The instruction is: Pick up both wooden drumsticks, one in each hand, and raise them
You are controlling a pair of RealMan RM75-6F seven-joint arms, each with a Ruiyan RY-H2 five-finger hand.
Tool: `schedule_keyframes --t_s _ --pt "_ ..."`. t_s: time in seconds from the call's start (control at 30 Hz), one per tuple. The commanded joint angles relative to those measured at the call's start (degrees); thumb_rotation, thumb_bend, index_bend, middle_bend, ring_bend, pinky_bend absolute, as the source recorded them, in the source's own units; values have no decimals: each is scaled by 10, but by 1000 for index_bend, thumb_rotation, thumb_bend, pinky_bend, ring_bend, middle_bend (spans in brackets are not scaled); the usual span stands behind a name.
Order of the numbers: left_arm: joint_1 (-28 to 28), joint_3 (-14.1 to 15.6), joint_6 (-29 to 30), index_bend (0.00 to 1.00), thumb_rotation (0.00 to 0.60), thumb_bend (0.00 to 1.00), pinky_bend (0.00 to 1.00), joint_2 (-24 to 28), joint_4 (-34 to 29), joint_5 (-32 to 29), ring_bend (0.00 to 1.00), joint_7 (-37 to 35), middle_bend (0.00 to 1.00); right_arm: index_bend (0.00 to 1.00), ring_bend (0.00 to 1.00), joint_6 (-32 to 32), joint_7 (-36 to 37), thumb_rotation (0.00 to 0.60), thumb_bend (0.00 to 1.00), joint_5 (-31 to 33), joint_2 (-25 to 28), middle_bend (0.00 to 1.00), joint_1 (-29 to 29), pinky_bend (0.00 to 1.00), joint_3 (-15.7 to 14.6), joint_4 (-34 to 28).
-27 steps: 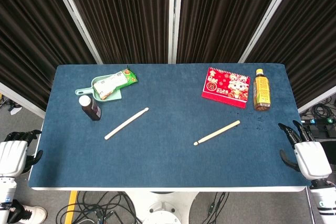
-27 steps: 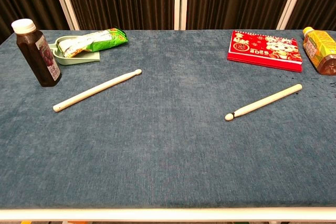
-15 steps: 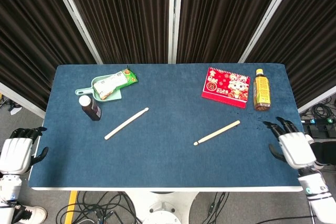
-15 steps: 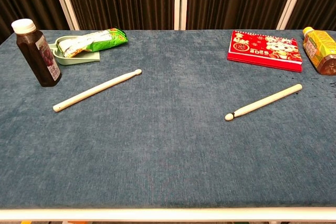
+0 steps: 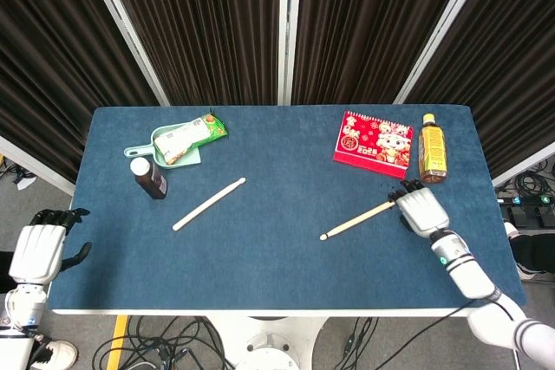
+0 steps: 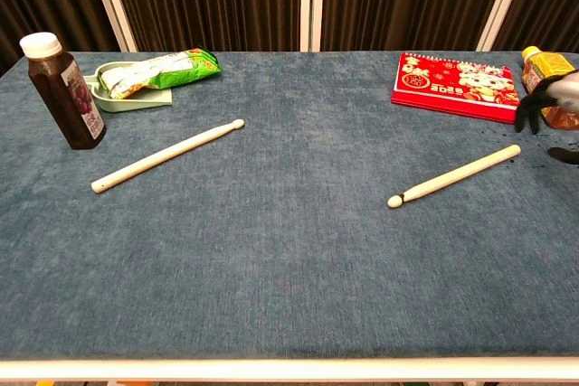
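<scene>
- You're at the reach step: your right robot hand point(image 5: 420, 209) hovers at the butt end of the right drumstick point(image 5: 358, 219), fingers apart, holding nothing.
- Left robot hand point(image 5: 38, 251) hangs off the table point(image 5: 277, 275) edge (fingers apart, empty); left drumstick point(image 5: 208, 204) lies well away.
- Next, lower and close on each stick.

Both the left hand point(image 5: 36, 251) and right hand point(image 5: 421, 210) wear white shells over black fingers.

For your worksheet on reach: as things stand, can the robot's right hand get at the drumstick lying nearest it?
Probably yes. The right hand hovers open by the butt end of the right drumstick, with only bare table between; the amber bottle lies behind it, off that path.
</scene>
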Motion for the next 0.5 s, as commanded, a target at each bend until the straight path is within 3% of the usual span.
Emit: schedule_keyframes --t_s 0.03,0.5 --pt "1 -2 -2 322 600 254 272 -2 2 -5 316 -2 373 398 171 -21 -8 600 275 -10 -59 404 30 213 -11 71" --pt "-2 -6 -17 329 600 251 272 -6 11 -11 316 -13 365 445 211 2 21 600 233 -16 -117 409 41 232 -23 153"
